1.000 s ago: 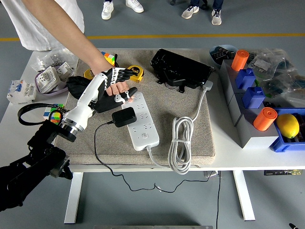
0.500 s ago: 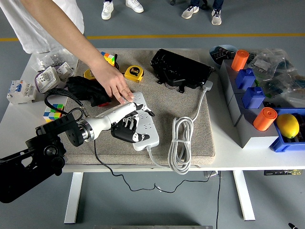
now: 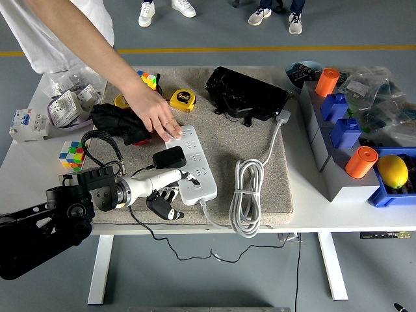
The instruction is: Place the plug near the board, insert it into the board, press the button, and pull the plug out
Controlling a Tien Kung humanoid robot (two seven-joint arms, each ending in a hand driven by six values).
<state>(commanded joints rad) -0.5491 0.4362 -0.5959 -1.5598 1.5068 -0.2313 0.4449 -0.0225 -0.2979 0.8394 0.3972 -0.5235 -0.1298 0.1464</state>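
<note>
At the far left, a breaker [image 3: 25, 122] lies on the white table [image 3: 29, 153], with a colour cube [image 3: 72, 153] below it. The left arm [image 3: 39, 224] enters from the lower left corner. Its hand [image 3: 165, 197] hangs low at the mat's [image 3: 260, 195] near edge, its index finger reaching out over the strip's near end, at the button, holding nothing. The black plug [image 3: 169, 158] sits on the strip's left side, its cord trailing off the table edge. Above, a person's hand [image 3: 158, 117] reaches down from the upper left and presses flat on the strip's far end. A yellow tape [image 3: 182, 100] lies beyond. The strip's white cable [image 3: 246, 198] is coiled at centre. A black case [image 3: 247, 93] lies in the upper middle. At right sit blue bins [image 3: 342, 123] and a lemon [image 3: 392, 171].
</note>
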